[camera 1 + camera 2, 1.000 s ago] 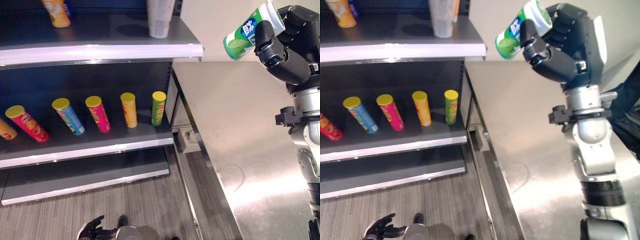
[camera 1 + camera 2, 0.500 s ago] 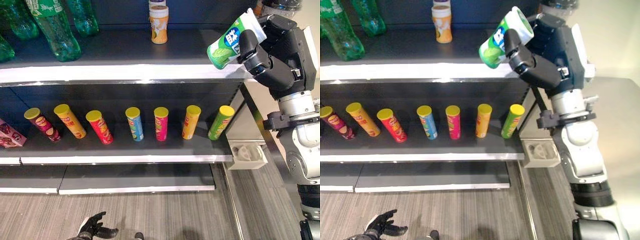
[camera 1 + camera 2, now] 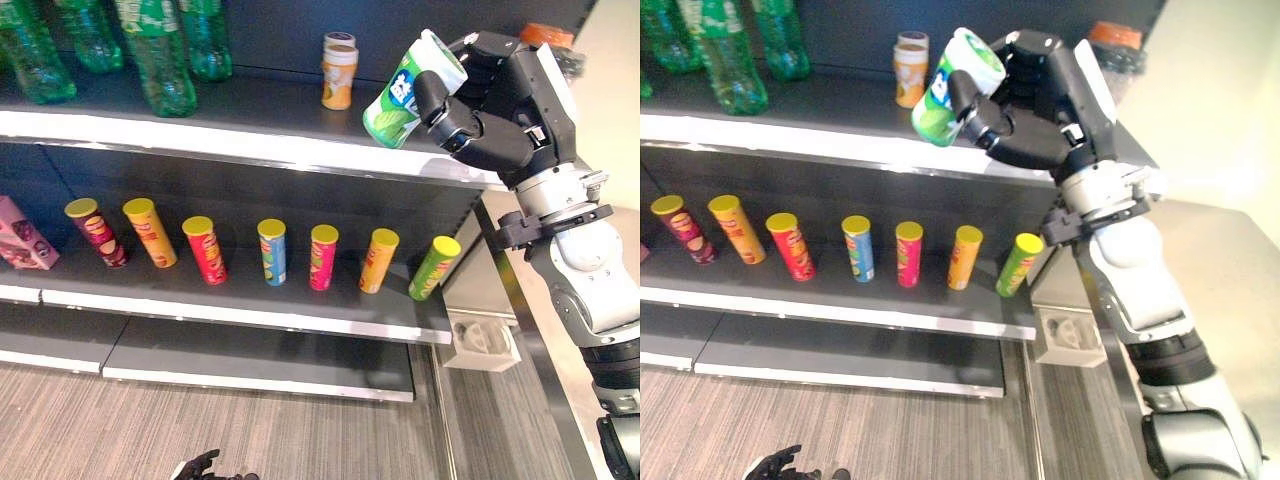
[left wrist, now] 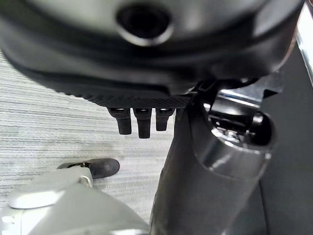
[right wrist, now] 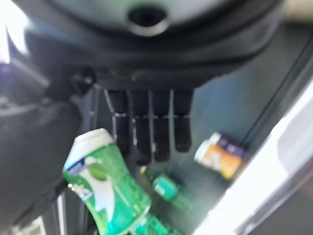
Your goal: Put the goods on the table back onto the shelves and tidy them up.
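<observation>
So I was mid-carry, my right hand (image 3: 490, 110) curled round the green canister (image 3: 410, 88), tilted above the top shelf (image 3: 250, 145) front edge beside the orange tub (image 3: 339, 72); next I'd need to straighten it and set it down.

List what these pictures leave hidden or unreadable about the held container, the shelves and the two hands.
- Green and white container: the right hand covers its rear side in the eye views, and it is blurred in the right wrist view.
- Green bottles: their tops are cut off by the upper edge of the eye views.
- Orange item at the shelf's far end: partly behind the right hand.
- Left hand: cut off by the bottom edge in the eye views.
</observation>
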